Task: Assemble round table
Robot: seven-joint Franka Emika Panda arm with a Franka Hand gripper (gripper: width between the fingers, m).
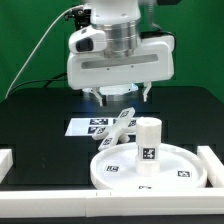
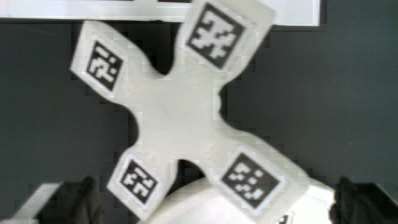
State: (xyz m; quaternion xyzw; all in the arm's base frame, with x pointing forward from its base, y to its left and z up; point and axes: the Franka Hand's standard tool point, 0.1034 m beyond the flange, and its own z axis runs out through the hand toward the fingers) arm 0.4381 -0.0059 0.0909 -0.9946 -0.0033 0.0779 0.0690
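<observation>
A: Where is the flat base piece (image 1: pixel 121 125)?

B: Centre of the exterior view, directly under the tool (image 1: pixel 122 98). It is tilted, with its long axis rising from near the disc's rim at lower left to upper right.

A: Is it clamped?

B: No. In the wrist view the base piece (image 2: pixel 178 110) fills the frame. The dark fingers (image 2: pixel 63 200) sit wide on either side of two of its arms, and the pads do not touch it.

A: And the target?

B: The leg (image 1: pixel 148 140) stands upright on the round disc (image 1: pixel 178 178), just right of the piece and lower. I judge the next move won't bring the piece over the leg's top, as the fingers are open.

A: Any room?

B: There is open desk (image 1: pixel 40 130) at left and the marker board (image 1: pixel 92 128) behind. A white rail (image 1: pixel 212 165) bounds the right edge, near the disc.
</observation>
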